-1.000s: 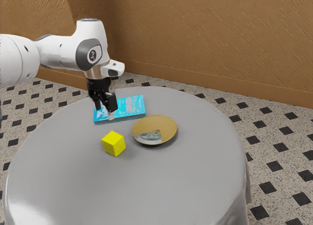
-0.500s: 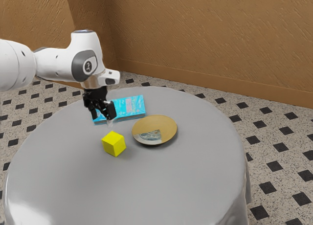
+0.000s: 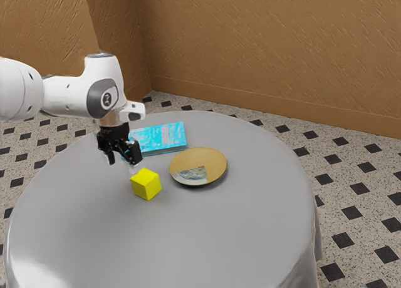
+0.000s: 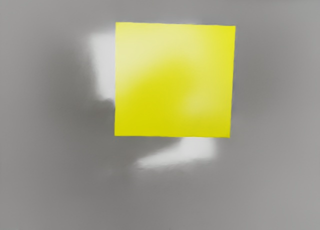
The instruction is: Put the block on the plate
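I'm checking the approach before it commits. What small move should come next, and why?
Probably ease the gripper over and down around the block: it is open and raised, and the block sits on the table, beside the plate.

- On the table (image 3: 219, 244): block (image 3: 145, 185), plate (image 3: 210, 159), slab (image 3: 163, 138).
- Near the plate, apart, toward the exterior view's left and slightly in front: block.
- Just behind the plate, toward the exterior view's left: slab.
- Behind the table: wall (image 3: 263, 50).
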`<state>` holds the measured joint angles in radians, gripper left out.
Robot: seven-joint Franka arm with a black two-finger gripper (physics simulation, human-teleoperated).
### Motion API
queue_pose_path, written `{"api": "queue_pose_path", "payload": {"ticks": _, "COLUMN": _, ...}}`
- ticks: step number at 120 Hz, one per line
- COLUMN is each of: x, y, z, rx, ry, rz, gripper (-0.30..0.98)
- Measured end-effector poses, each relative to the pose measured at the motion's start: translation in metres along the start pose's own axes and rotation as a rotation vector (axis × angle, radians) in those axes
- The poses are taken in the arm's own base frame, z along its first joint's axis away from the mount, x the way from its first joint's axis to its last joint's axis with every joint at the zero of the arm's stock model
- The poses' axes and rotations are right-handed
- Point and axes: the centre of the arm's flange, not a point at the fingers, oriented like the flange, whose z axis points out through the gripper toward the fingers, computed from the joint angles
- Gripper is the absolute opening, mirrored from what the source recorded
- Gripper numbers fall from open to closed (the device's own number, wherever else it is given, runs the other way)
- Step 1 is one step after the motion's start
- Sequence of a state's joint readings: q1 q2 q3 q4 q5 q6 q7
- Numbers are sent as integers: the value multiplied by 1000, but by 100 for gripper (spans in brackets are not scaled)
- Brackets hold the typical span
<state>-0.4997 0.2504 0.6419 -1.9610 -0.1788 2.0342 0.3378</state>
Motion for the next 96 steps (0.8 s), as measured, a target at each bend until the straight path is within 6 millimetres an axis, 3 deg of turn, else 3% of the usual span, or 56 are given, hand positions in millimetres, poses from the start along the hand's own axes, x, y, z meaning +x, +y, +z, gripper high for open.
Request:
{"api": "queue_pose_path", "payload": {"ticks": 66, "x": 43, "y": 25, "z": 16, "rx": 77, "ry": 17, "rz": 34, "gripper": 69}}
{"api": "queue_pose_path", "payload": {"ticks": 96, "x": 35, "y": 3, "z": 26, "rx": 65, "ry": 7, "rz": 8, "gripper": 69}}
